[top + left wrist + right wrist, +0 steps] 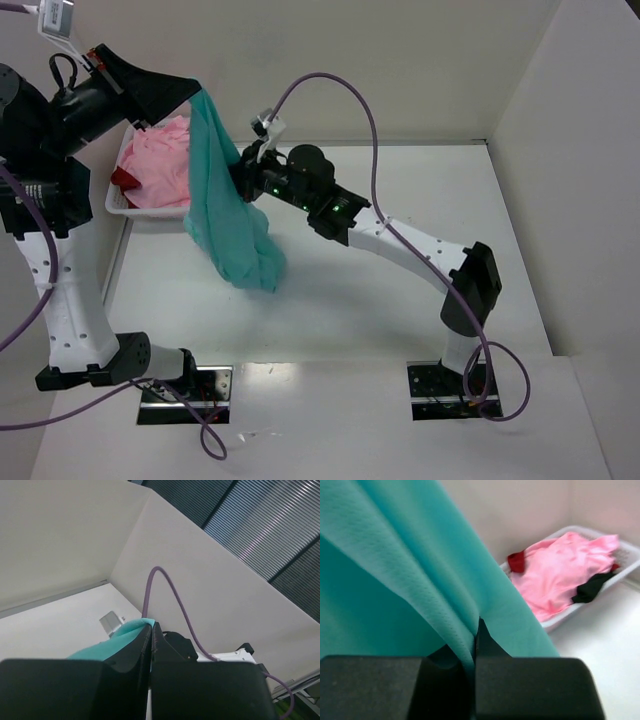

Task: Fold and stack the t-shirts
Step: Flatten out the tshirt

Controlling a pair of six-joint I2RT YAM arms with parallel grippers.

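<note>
The teal t-shirt (232,215) is hanging bunched over the counter (380,310), overlapping the white basket (145,214) by the left wall, with the right wall well apart. The left jaws are pinching its top edge and the right jaws are clamping a fold midway. The pink t-shirt (160,165) and dark red t-shirt (124,179) are lying in the basket.

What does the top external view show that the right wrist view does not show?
Only the top external view shows the left arm and the right arm whole, and the left gripper holding the teal t-shirt by its upper end. Only the right wrist view shows, close up, the right gripper shut on a fold of that cloth, and a black patch at the edge of the pink t-shirt, too unclear to name. Both show the teal t-shirt, the pink t-shirt, a dark red t-shirt and the white basket.
</note>
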